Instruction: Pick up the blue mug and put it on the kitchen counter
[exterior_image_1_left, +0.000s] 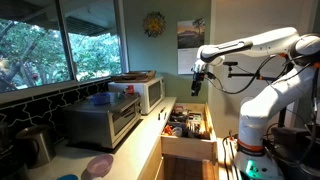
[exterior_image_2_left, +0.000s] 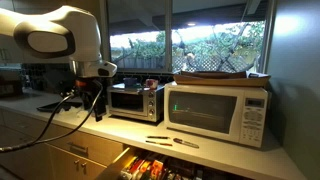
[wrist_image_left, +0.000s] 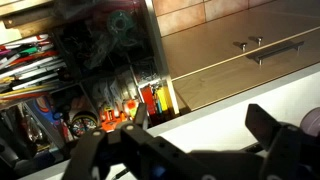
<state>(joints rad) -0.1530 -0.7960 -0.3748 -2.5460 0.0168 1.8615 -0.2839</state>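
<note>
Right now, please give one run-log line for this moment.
gripper: open, empty, over open drawer | blue mug: on toaster oven, untouched

White arm (exterior_image_1_left: 250, 45) outstretched, pincer (exterior_image_1_left: 198, 82) downward in mid-air (fingers (wrist_image_left: 268, 130) spread wide, nothing between)

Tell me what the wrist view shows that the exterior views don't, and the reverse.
Wrist view only: single utensils up close, such as the yellow-handled tools. Exterior views only: the blue mug, apparently on the toaster oven, plus the microwave, the kitchen counter and the windows. Shared: the open utensil drawer and the gripper, open and empty.
</note>
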